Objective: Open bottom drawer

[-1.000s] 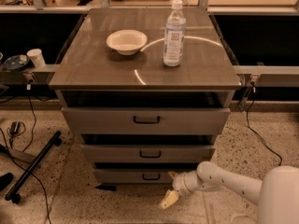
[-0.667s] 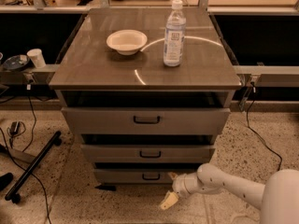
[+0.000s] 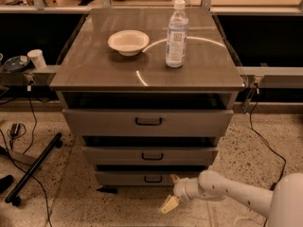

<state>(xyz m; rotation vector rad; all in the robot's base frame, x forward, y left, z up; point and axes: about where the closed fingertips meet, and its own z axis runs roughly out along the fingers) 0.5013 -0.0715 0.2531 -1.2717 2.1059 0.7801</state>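
The gripper (image 3: 171, 191) hangs low in front of the cabinet, close to the speckled floor (image 3: 246, 150), at the end of a white arm (image 3: 227, 190) that reaches in from its right. Its two tan fingers (image 3: 168, 205) stand spread apart with nothing between them; the upper tip sits just at the front of the bottom drawer (image 3: 123, 178).

That drawer lies directly to the gripper's left and slightly above it, lowest of three grey fronts. Its small dark loop handle (image 3: 153, 178) is just left of the upper fingertip, and the gripper is not on it. A dark gap shows along the drawer's top edge.

Above the gripper come the middle drawer (image 3: 189, 155) and then the taller top drawer (image 3: 199, 122). Higher still, on the cabinet top (image 3: 94, 65), a water bottle (image 3: 176, 34) stands upright almost straight above the gripper, with a white bowl (image 3: 128, 42) to its left. Far to the gripper's left, a black stand leg (image 3: 33, 168) lies on the floor.
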